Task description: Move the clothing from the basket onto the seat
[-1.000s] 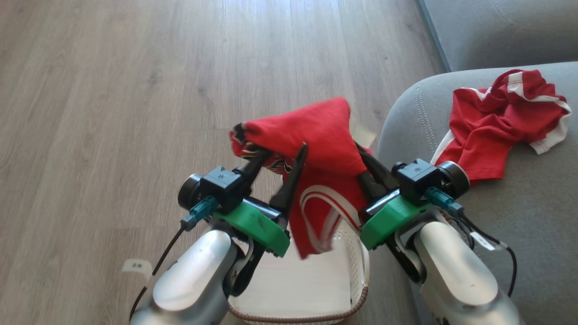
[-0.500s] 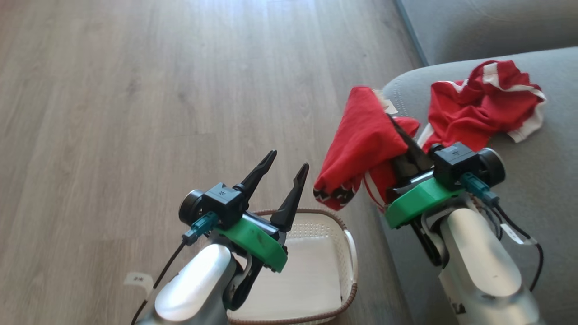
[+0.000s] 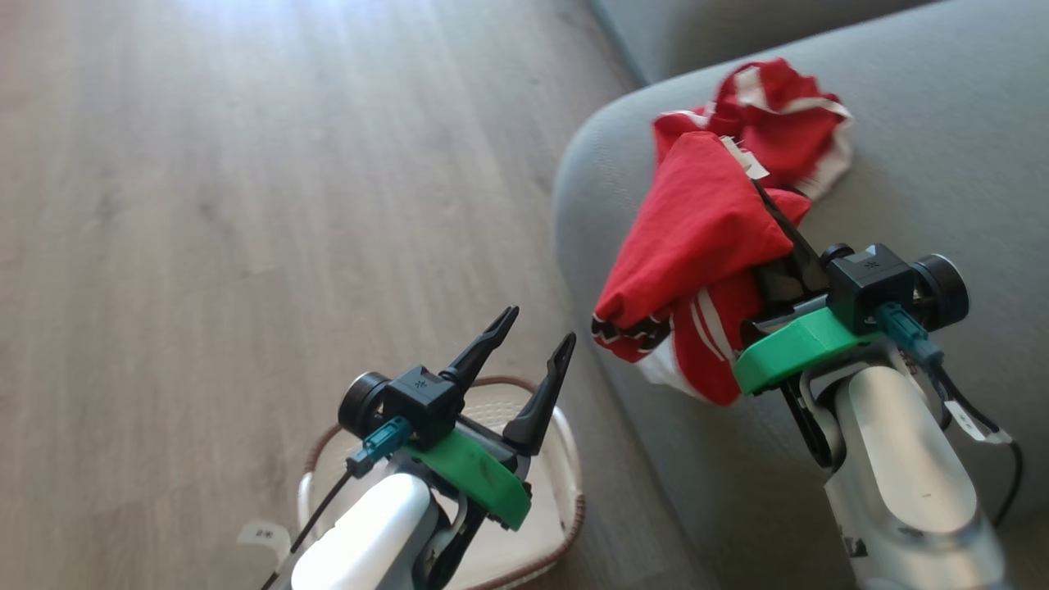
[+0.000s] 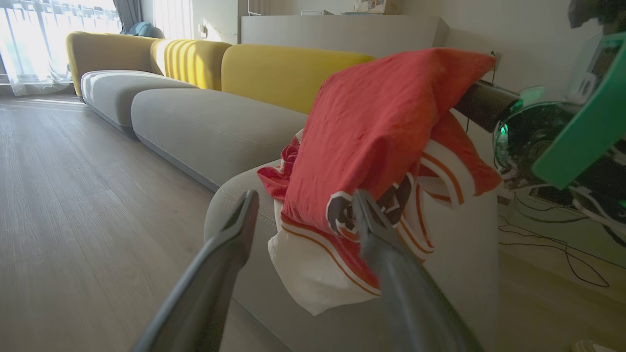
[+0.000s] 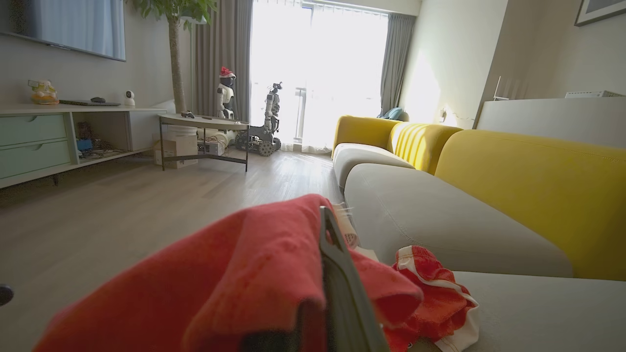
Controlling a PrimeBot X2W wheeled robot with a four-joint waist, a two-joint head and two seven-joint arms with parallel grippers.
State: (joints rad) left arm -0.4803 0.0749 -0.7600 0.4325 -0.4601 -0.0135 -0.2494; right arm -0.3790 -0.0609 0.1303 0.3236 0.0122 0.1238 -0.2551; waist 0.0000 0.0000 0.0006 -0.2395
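Observation:
My right gripper [image 3: 777, 215] is shut on one red piece of clothing [image 3: 697, 238], which hangs over its fingers above the front corner of the grey seat [image 3: 942, 147]. In the right wrist view this clothing [image 5: 244, 274] covers all but one finger [image 5: 337, 264]. A second red piece with white trim [image 3: 778, 98] lies crumpled on the seat just beyond it. My left gripper [image 3: 541, 324] stands open and empty above the cream basket [image 3: 574, 492], left of the seat. My left arm hides much of the basket. In the left wrist view the held clothing [image 4: 381, 127] hangs beyond the open fingers [image 4: 244, 215].
Wooden floor [image 3: 205, 205] stretches to the left and ahead. Another grey cushion [image 4: 205, 127] with yellow backrests [image 4: 283, 73] continues the sofa. Farther off stand a round table [image 5: 203, 122], a low cabinet [image 5: 49, 142] and small robots by the window [image 5: 269, 117]. Cables [image 4: 562, 249] lie on the floor.
My left gripper opened and let go of the clothing. My right gripper carried it from above the basket over to the seat's corner. The head camera turned right.

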